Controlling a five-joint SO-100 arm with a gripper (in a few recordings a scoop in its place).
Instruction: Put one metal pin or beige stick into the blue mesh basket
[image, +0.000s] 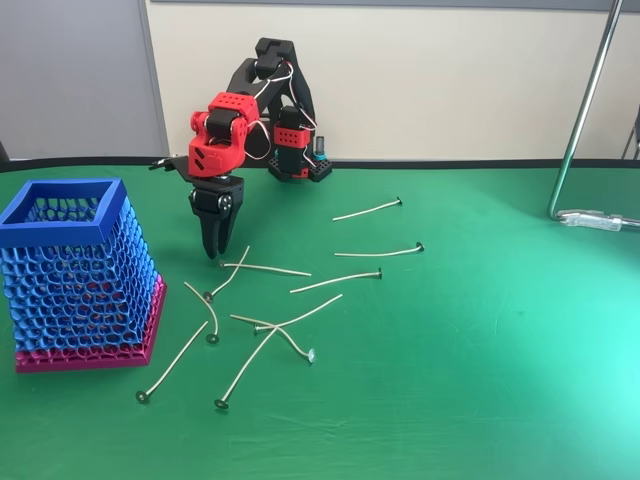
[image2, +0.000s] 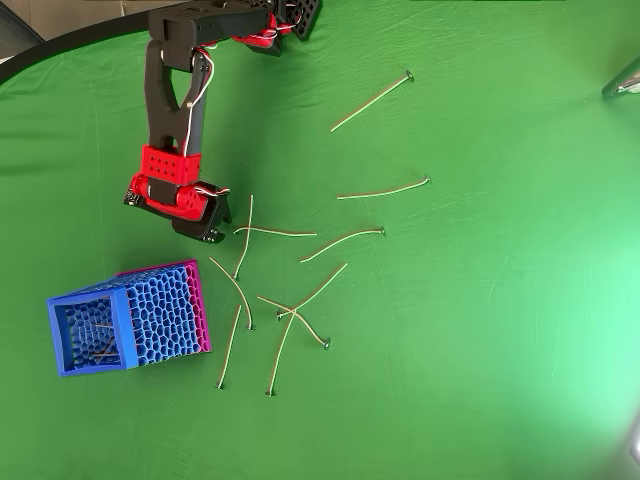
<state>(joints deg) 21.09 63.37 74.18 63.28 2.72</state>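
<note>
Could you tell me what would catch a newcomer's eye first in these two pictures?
Probably the tall blue mesh basket with its magenta base, standing at the left of the green table in the fixed view. Next comes the red and black arm, its pincer pointing down just above the cloth, right of the basket. Thin beige sticks with dark heads lie scattered and crossed from below the pincer out to the right.

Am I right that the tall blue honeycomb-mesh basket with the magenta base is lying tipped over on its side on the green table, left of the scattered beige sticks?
Not quite: the tall blue honeycomb-mesh basket with the magenta base stands upright on its base, as the fixed view shows. It is indeed on the green table, left of the scattered beige sticks.
</note>
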